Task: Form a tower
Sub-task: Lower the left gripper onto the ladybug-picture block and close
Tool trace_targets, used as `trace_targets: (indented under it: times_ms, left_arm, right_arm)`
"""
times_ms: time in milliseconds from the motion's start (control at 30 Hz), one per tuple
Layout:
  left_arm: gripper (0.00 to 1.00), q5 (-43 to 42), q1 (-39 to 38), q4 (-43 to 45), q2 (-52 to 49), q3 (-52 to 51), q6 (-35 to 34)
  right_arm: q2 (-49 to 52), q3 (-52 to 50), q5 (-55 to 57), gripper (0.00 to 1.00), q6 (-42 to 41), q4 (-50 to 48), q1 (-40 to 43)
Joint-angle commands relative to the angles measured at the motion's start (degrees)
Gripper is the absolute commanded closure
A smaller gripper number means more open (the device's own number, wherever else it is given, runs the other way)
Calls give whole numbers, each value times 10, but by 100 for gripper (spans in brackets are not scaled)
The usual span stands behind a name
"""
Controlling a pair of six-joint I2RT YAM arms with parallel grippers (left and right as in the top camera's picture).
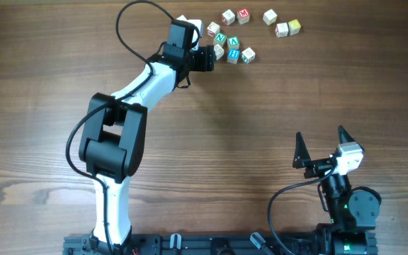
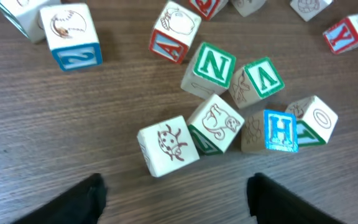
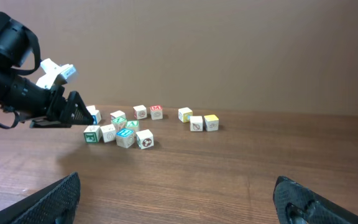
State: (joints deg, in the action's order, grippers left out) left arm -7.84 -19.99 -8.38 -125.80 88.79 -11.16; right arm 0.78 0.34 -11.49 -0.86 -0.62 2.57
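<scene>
No tower stands in any view; the wooden letter cubes lie loose and tumbled at the far side of the table. My left gripper [image 1: 205, 58] is open, its tips just short of a ladybug cube [image 2: 168, 146], with nothing between the fingers [image 2: 95, 186]. Behind that cube a cat cube [image 2: 218, 121], a blue H cube [image 2: 277, 130], a green N cube [image 2: 210, 67] and a green A cube [image 2: 258, 79] crowd together, some tilted. My right gripper [image 1: 320, 132] is open and empty over bare table at the near right, far from the cubes [image 3: 126, 134].
More loose cubes lie around the cluster: a red A cube [image 2: 174, 32], a blue-sided cube [image 2: 73, 35] to the left, and several cubes [image 1: 282, 29] further right along the back. The left arm [image 1: 140, 85] stretches diagonally across the table's left half.
</scene>
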Motion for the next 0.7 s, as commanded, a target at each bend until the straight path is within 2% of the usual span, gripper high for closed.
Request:
trace_targets:
  times_ms: [0, 233, 667]
  left_arm:
    - [27, 13, 0, 3, -11, 9, 5]
    - [18, 13, 0, 37, -56, 9, 5]
    - [24, 19, 0, 96, -96, 10, 5]
  right_arm:
    - [-2, 0, 5, 0, -7, -2, 2]
    - [-2, 0, 5, 0, -7, -2, 2]
    - [-2, 0, 5, 0, -7, -2, 2]
